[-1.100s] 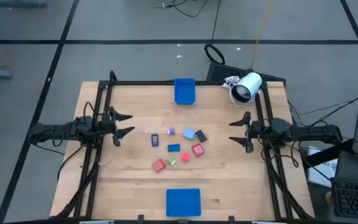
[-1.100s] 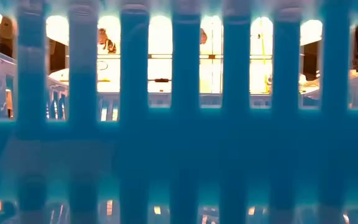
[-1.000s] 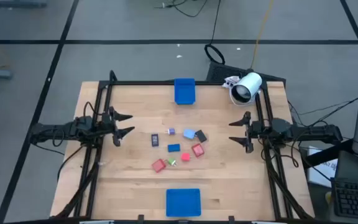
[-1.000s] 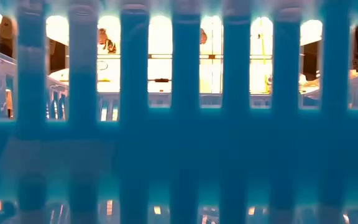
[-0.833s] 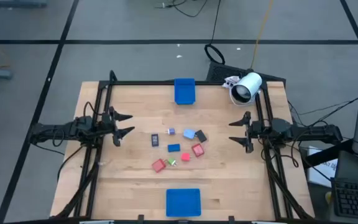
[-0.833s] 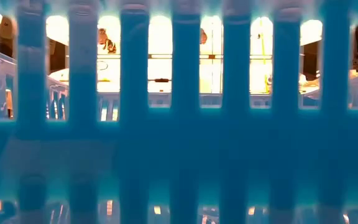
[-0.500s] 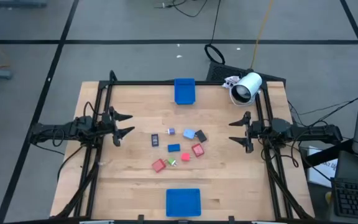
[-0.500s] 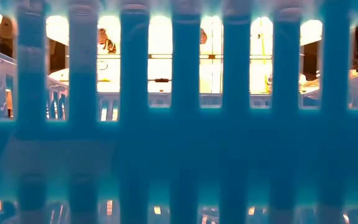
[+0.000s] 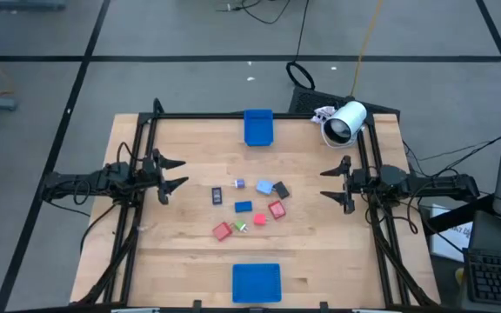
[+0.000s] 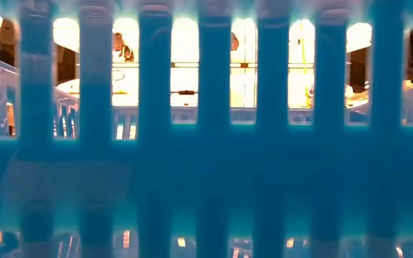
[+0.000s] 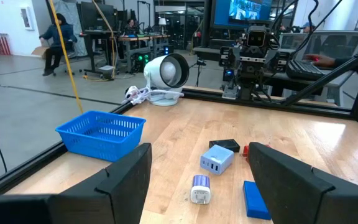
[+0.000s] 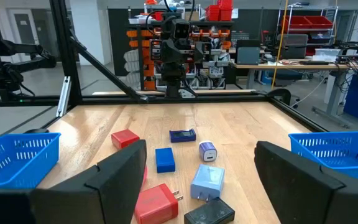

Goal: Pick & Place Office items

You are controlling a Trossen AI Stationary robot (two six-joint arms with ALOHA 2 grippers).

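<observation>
On the pale wooden table (image 9: 311, 252), the left gripper (image 9: 174, 174) hovers at the left edge and the right gripper (image 9: 333, 183) at the right edge, both with fingers spread and empty. Between them, well apart from both, the small red, blue, purple and dark plastic office items (image 9: 250, 209) lie scattered mid-table.

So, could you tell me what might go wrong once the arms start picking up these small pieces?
The pieces lie bunched mid-table; the light blue charger touches the black one, so open jaws closing on one may nudge its neighbour. The green bit sits tight beside a red block and could be grabbed along with it. The near basket fills the low view, so that camera cannot help.
</observation>
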